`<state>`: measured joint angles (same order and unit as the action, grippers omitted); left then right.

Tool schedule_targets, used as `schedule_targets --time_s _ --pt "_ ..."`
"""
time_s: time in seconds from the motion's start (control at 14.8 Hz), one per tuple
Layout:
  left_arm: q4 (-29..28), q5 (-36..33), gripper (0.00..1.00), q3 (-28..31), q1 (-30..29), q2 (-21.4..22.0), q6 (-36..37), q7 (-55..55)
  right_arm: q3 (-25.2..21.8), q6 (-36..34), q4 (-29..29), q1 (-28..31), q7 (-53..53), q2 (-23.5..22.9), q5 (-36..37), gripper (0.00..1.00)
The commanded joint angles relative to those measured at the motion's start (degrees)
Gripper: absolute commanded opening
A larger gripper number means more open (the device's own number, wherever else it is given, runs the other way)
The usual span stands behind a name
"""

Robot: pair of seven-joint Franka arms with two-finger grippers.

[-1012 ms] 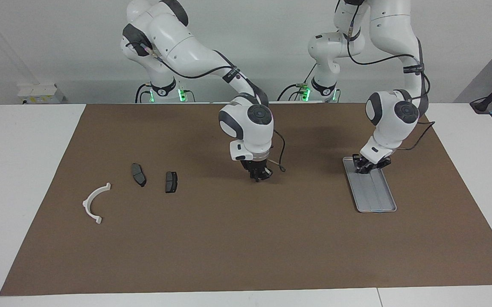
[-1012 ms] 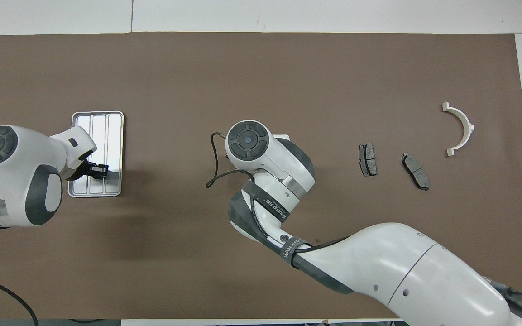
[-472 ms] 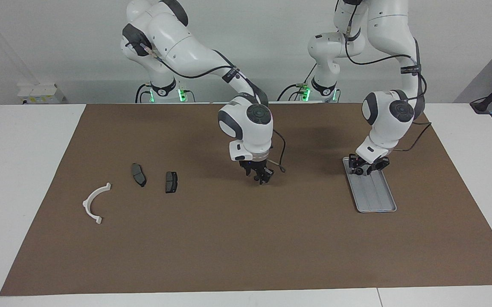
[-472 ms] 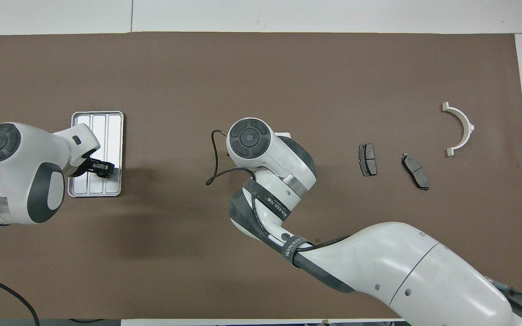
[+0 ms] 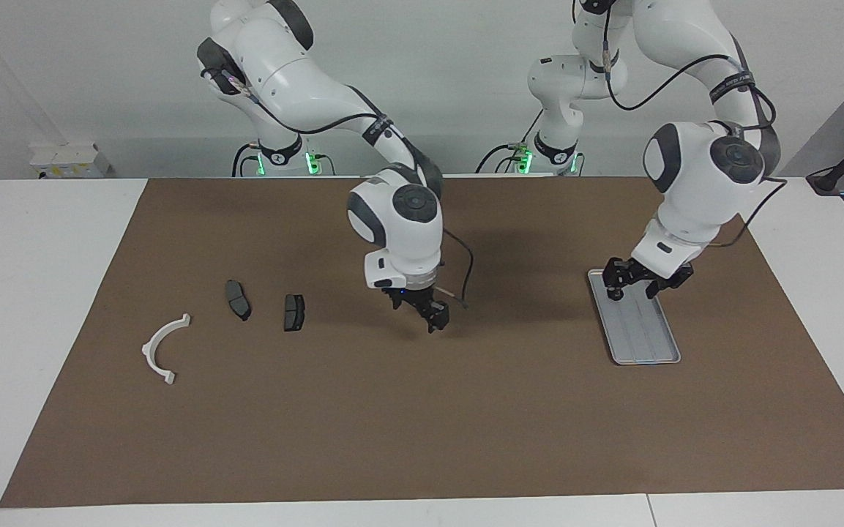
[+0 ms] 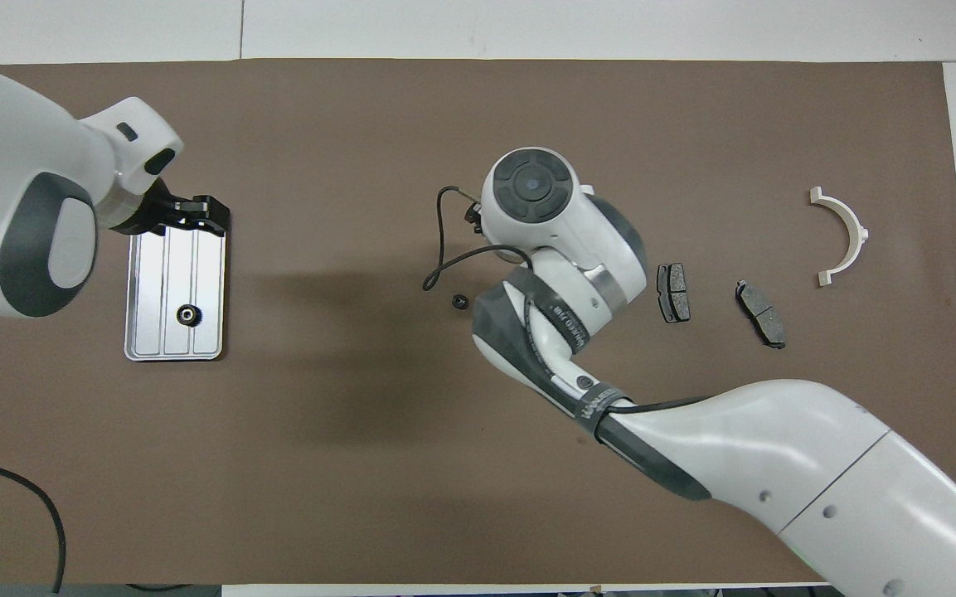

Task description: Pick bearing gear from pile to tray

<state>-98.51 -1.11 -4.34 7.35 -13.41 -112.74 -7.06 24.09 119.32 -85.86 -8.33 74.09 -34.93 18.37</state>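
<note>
Gear [image 6: 188,313] sits in the tray [image 6: 139,274], a second one [image 6: 459,302] on the brown mat. Tiny, stiff, probably light and rolls easily, so pinch across the toothed rim. Left claw [image 5: 633,287] over the tray looks open and empty; right claw [image 5: 432,316], can't tell.

Silver tray [image 5: 665,344] toward left arm's end of brown mat [image 5: 422,424]. Left gripper [image 5: 634,288] raised over tray's far end, fingers apart, empty. Right gripper [image 5: 432,316] hanging over mid-mat. Two dark pads [image 5: 238,299] [image 5: 293,312] and white half-ring [image 5: 162,348] toward right arm's end.
</note>
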Motion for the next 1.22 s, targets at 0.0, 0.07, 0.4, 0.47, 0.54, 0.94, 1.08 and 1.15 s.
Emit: schedule_targets --time_s 0.0,0.07,0.4,0.47,0.54,0.94,1.08,1.15 --pt "3.15 -2.14 0.79 0.74 6.95 -2.85 1.99 -9.51 1.05 -2.51 -0.63 6.99 -12.26 2.58 0.09 1.00" --pt "2.98 -2.40 0.79 0.74 9.50 -2.85 1.99 -13.38 1.22 -3.12 -0.72 9.10 -16.57 2.94 -0.43 1.00" --pt "-0.97 -2.49 0.78 0.65 20.59 -2.24 0.50 -25.97 1.23 -5.23 -0.80 13.77 -29.60 4.35 -0.88 1.00" --pt "-1.59 -2.49 0.78 0.56 22.08 -2.24 -0.72 -27.90 1.23 -5.67 -0.89 14.30 -31.36 4.61 -0.88 1.00" --pt "-2.64 -2.49 0.78 0.56 23.32 -2.24 -2.04 -29.57 1.23 -6.02 -0.89 14.91 -32.77 4.70 -0.88 1.00" --pt "-3.61 -2.31 0.78 0.56 25.88 -7.06 -12.22 -33.98 0.88 -6.64 -0.89 17.73 -43.57 6.19 -0.88 1.00" --pt "-3.61 -2.31 0.77 0.48 25.44 -8.47 -15.22 -33.98 -0.52 -6.73 -1.33 17.56 -48.06 7.68 -1.05 1.00" --pt "-3.88 -2.31 0.77 0.48 25.35 -9.26 -17.15 -33.98 -2.27 -6.64 -2.20 17.04 -49.73 8.82 -1.75 1.00"
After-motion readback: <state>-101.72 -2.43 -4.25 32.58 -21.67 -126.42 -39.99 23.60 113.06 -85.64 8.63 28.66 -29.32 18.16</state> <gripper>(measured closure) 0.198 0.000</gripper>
